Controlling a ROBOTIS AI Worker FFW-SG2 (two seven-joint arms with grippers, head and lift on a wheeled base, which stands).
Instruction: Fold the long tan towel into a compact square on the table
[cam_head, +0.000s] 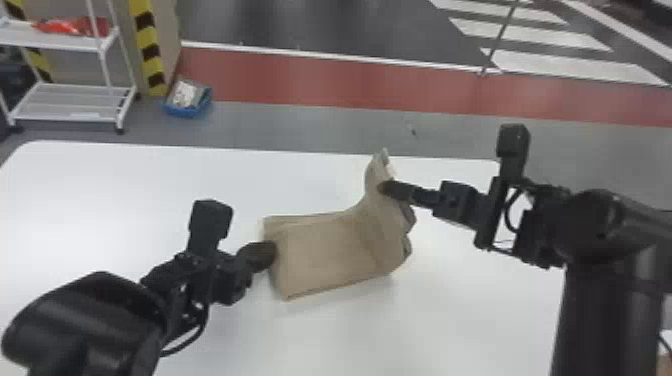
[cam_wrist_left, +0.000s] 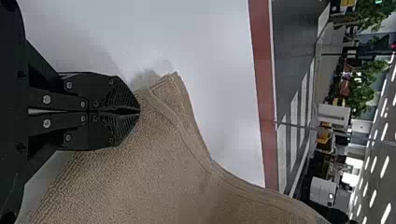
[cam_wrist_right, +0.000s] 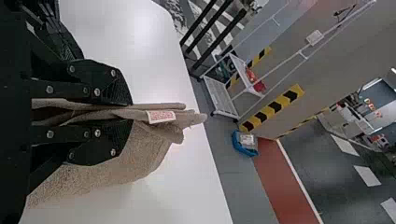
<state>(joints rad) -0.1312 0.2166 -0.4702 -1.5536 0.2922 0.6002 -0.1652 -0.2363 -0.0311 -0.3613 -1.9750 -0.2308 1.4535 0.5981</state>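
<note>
With the towel (cam_head: 325, 245) on the tabletop (cam_head: 125, 195), the left fingers (cam_wrist_left: 105, 91), pressed together at its left edge, should steady it while the right fingers (cam_wrist_right: 109, 86), clamped on its raised right end, guide that layer low leftward, edges aligned.

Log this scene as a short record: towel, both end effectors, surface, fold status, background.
Towel: tan, layered, left part lying on the table, right end raised
Left end effector: fingers together at the towel's left edge
Right end effector: closed on gathered layers of the raised end
Label: white with red print, just beyond the right fingertips
Surface: white table
Fold status: not yet a flat, compact square
Background: white shelf rack; blue container on the floor
</note>
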